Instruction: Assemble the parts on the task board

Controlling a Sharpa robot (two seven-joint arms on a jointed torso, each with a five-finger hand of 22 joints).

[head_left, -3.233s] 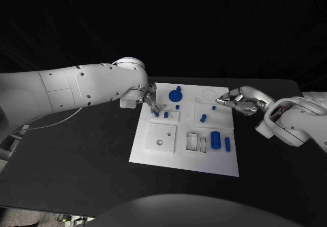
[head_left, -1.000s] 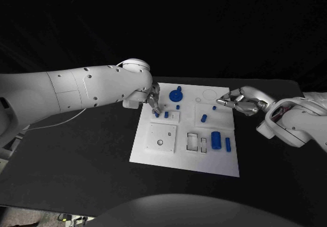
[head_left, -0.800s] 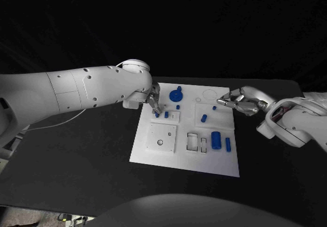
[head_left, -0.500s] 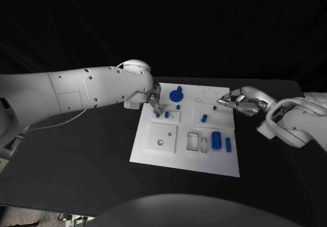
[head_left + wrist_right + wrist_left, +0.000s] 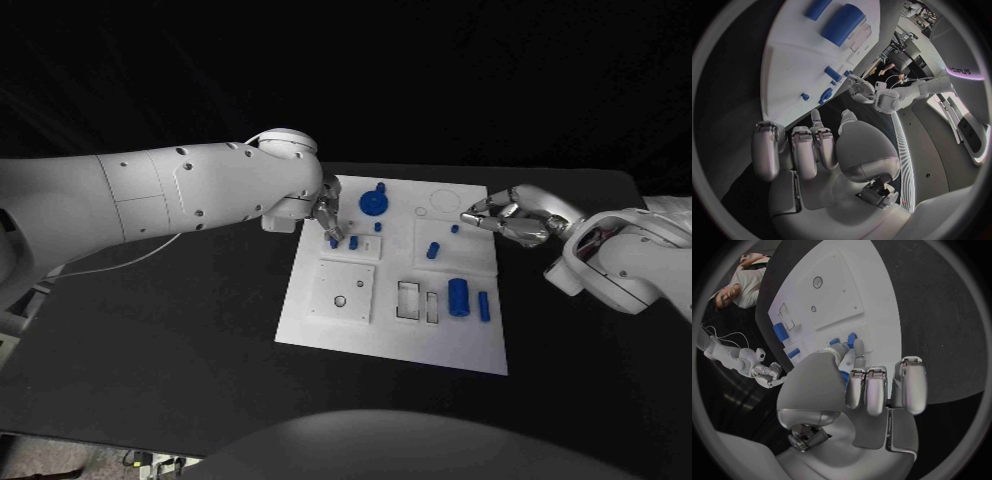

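The white task board (image 5: 392,320) is lying in the middle of the black table (image 5: 173,330). The left hand (image 5: 320,212) is being held over the board's far left part, its fingertips (image 5: 333,237) lowered onto a small blue peg (image 5: 335,242); in the left wrist view the thumb and a finger are seen closed around that peg (image 5: 844,374), the other fingers being kept side by side. A second blue peg (image 5: 353,242) is standing just beside it, and a blue round part (image 5: 374,203) is sitting farther back. The right hand (image 5: 508,217) is being held over the board's far right edge, fingers curled together; whether anything is pinched cannot be told. A large blue cylinder (image 5: 459,295) and a slim blue bar (image 5: 483,306) are lying near the right edge.
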